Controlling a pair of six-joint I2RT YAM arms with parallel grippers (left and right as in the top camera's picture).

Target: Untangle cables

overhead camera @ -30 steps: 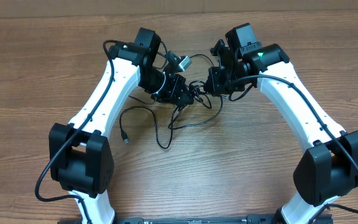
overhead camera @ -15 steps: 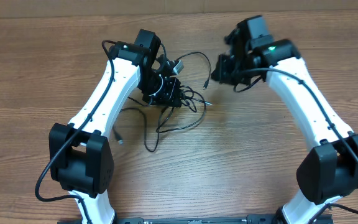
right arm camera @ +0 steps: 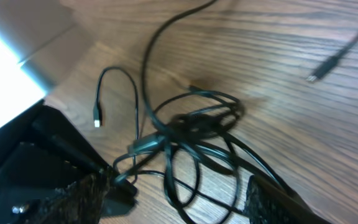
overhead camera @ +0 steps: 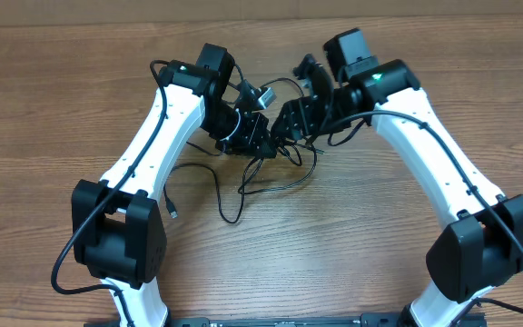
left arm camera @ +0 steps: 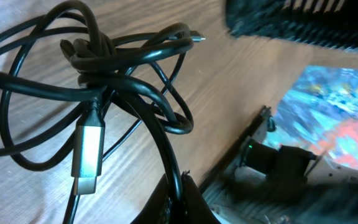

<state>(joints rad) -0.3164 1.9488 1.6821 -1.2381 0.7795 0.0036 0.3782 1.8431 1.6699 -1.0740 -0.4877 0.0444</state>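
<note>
Left gripper (left arm camera: 178, 190) angled inward, clamped on cables (left arm camera: 129, 62), knot held just ahead of it, right gripper (right arm camera: 176, 186) tilted down opposite, jaws spread apart above same cables.

Overhead, the light is even and fairly bright, falling from above. The table (overhead camera: 62, 109) shows its grain crisply, and the arms (overhead camera: 166, 127) throw only soft, faint shadows. 1 small green lamp glows on the right one. From the left wrist, the cables (left arm camera: 104, 68) are sharp and the silvery plug (left arm camera: 87, 152) catches a pale sheen, while the top right and right side smear into blur. The right wrist view is soft all over with motion blur, and a white patch (right arm camera: 8, 74) at its left is blown out.
</note>
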